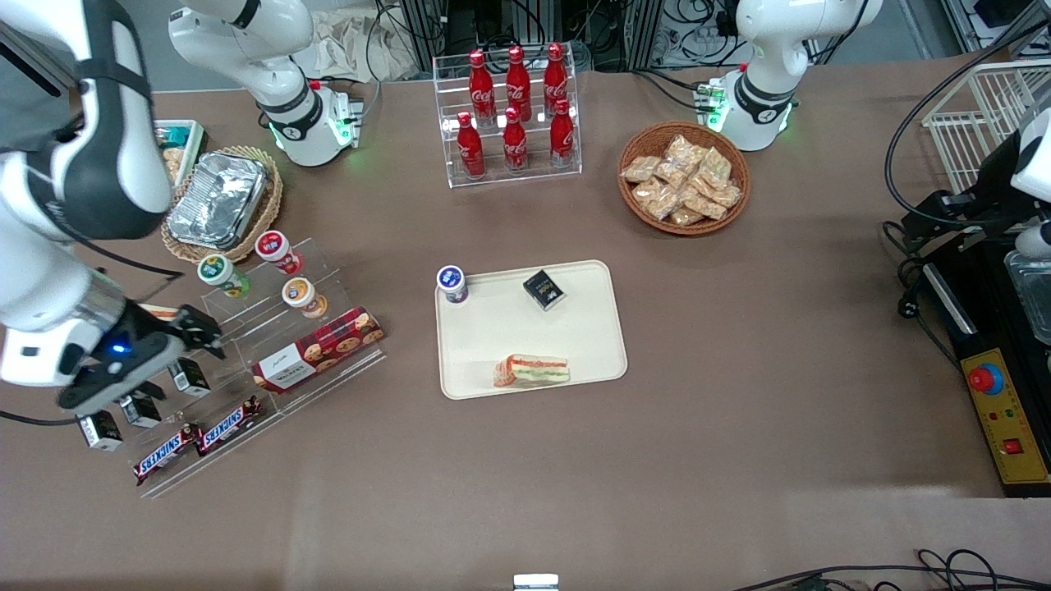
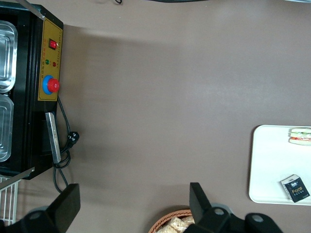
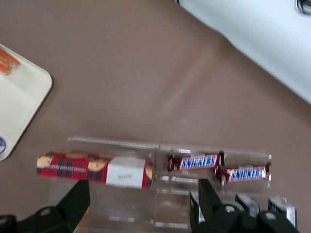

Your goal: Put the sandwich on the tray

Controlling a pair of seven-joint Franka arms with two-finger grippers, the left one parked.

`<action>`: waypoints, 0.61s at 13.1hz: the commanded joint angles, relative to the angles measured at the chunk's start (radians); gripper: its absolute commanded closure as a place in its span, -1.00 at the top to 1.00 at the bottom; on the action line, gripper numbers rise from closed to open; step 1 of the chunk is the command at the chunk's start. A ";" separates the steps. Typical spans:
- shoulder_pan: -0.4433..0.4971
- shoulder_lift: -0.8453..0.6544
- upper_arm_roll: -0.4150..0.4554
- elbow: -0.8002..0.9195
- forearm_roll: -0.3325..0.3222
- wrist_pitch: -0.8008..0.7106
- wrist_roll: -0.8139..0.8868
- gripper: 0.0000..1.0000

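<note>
The sandwich [image 1: 532, 369], a wrapped wedge with orange-red and green filling, lies flat in the cream tray [image 1: 575, 336], at the tray's edge nearest the front camera. It also shows in the left wrist view [image 2: 300, 136] on the tray [image 2: 272, 165], and as a sliver in the right wrist view [image 3: 7, 63] on the tray's corner [image 3: 26, 92]. My right gripper [image 1: 207, 332] [image 3: 143, 204] is open and empty. It hovers over the clear acrylic snack stand [image 1: 246, 328], well off the tray toward the working arm's end of the table.
A small cup [image 1: 452, 284] and a black box [image 1: 543, 289] stand on the tray. A red cookie box [image 3: 95, 170] and two Snickers bars [image 3: 218, 167] lie on the stand. There is also a Coca-Cola rack [image 1: 513, 115], a wicker snack basket [image 1: 683, 176] and a foil container [image 1: 218, 199].
</note>
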 commanded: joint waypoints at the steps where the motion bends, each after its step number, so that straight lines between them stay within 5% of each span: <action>1: -0.050 -0.082 -0.034 -0.009 0.016 -0.165 0.024 0.98; 5: -0.053 -0.202 -0.088 -0.021 -0.067 -0.324 0.270 0.98; 8: -0.042 -0.251 -0.074 -0.020 -0.070 -0.362 0.458 0.98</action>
